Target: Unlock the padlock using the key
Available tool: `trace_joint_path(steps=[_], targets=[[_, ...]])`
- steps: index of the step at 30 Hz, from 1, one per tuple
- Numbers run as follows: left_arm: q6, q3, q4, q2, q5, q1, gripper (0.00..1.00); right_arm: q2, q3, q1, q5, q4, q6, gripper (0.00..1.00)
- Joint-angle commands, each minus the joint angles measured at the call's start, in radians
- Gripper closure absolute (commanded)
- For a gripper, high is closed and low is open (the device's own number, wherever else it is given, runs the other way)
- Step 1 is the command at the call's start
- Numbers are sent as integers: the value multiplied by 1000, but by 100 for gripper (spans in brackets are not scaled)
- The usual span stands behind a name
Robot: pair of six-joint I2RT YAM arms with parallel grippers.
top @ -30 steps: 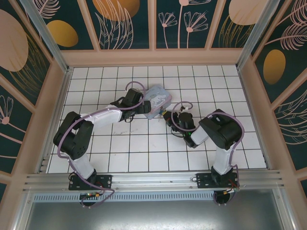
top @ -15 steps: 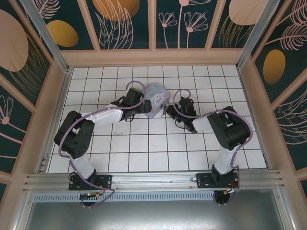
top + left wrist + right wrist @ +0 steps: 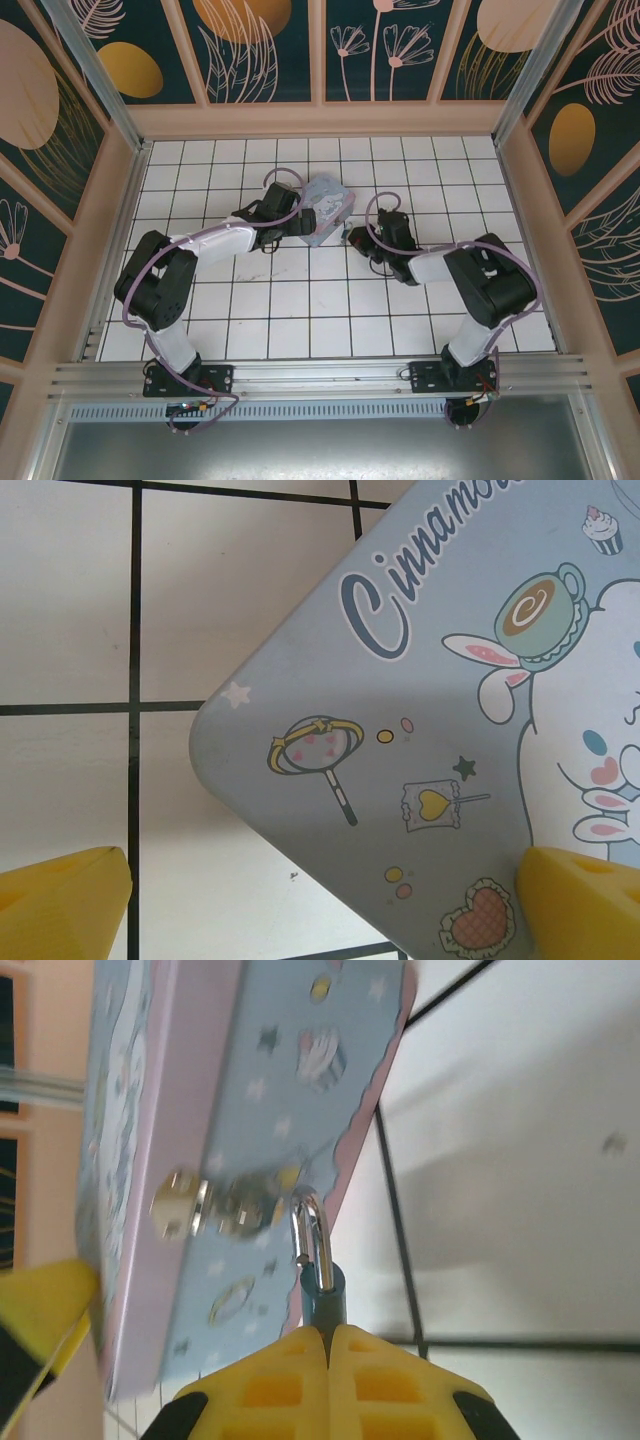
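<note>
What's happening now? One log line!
left gripper: open over tin box corner | right gripper: shut on padlock | padlock: off tin box clasp

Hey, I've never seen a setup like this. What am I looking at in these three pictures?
These are two robot arms, the left arm and the right arm, bolted to a white tiled table. The wide picture looks down from above. The other two come from a small camera on each wrist. On the table is a pastel cartoon tin, with a tiny teal padlock unhooked from its metal clasp. The left fingers are spread open over a corner of the tin. The right fingers are pressed shut just beneath the padlock; anything pinched between them is hidden.
</note>
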State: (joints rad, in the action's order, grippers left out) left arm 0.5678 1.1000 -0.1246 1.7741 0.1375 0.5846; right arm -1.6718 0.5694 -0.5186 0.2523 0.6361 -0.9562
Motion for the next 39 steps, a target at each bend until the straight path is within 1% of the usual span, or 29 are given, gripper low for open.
trace_joint_path(steps=[1, 6, 10, 12, 13, 14, 16, 17, 19, 21, 22, 23, 24, 26, 27, 30, 31, 33, 35, 37, 39], targets=[[-37, 2, -142, 37, -11, -1, 1, 60, -58, -71, 17, 42, -51, 100], [-29, 28, -161, -12, -30, -1, 1, 52, -132, -155, 6, 97, -120, 100], [-17, 37, -181, -79, -39, -1, 2, 80, -187, -157, -21, 89, -131, 100], [-12, 40, -192, -115, -38, -1, 1, 116, -200, -146, -32, 43, -117, 100], [-9, 42, -200, -132, -36, -2, 1, 145, -203, -140, -41, 4, -103, 90], [-6, 43, -207, -152, -33, 0, 1, 179, -208, -135, -54, -37, -89, 74], [1, 51, -224, -187, -21, 0, 1, 262, -216, -118, -73, -124, -67, 48], [5, 55, -232, -206, -14, -1, 1, 316, -220, -108, -84, -176, -55, 37], [11, 67, -247, -242, 1, -3, 1, 431, -215, -75, -100, -291, -20, 24], [14, 86, -261, -280, 24, -2, 1, 555, -187, -36, -130, -430, 23, 14], [15, 95, -269, -303, 46, -4, 1, 620, -160, -20, -154, -509, 50, 7], [14, 105, -276, -324, 76, -6, 1, 678, -122, 15, -186, -595, 81, 3], [11, 113, -275, -348, 100, -5, 1, 721, -86, 41, -212, -655, 113, 1], [-3, 115, -260, -405, 199, -11, 1, 777, 8, 120, -262, -763, 177, 1], [-11, 114, -248, -429, 244, -14, 1, 787, 51, 155, -283, -790, 208, 1], [-55, 92, -179, -514, 387, -28, 1, 758, 201, 254, -420, -859, 301, 1], [-97, 63, -117, -550, 419, -31, 1, 736, 237, 274, -488, -857, 331, 1], [-173, -6, 7, -618, 486, -34, 1, 696, 271, 309, -598, -806, 394, 1], [-265, -93, 160, -688, 564, -36, 1, 644, 270, 336, -691, -710, 484, 1], [-348, -184, 294, -743, 634, -39, 1, 589, 247, 345, -724, -605, 588, 1], [-403, -240, 360, -776, 662, -61, 1, 520, 222, 355, -747, -530, 660, 1]])
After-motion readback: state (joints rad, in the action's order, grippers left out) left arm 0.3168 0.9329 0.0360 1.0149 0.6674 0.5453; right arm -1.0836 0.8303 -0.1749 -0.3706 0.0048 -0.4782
